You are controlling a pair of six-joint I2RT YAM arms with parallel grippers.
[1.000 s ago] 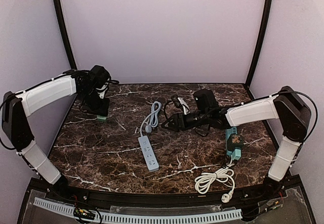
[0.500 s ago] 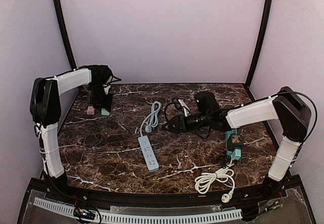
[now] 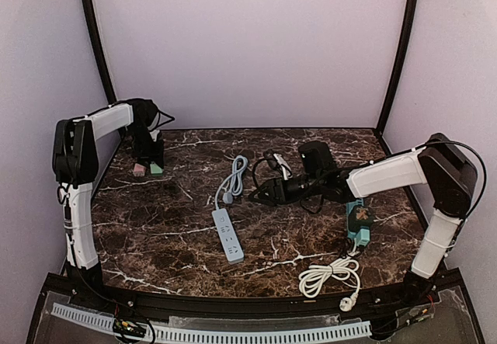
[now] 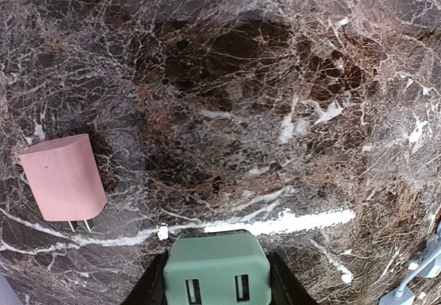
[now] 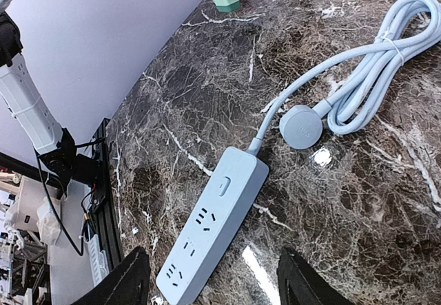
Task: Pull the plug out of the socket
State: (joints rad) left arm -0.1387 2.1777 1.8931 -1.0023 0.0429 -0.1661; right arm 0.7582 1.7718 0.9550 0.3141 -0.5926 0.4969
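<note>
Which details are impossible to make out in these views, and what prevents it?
Left wrist view: the bottom edge cuts off part of the green adapter clamped in the left gripper, so its full shape is unclear.
Top view: the dark plug on the teal power strip is too small to judge its seating.
Top view: the right gripper blends into the dark marble table; its opening shows only in the right wrist view.

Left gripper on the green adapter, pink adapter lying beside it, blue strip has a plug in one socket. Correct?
No: the strip has empty sockets with nothing plugged in, as the right wrist view shows. The rest holds: left gripper on the green adapter, pink adapter lying beside it.
</note>
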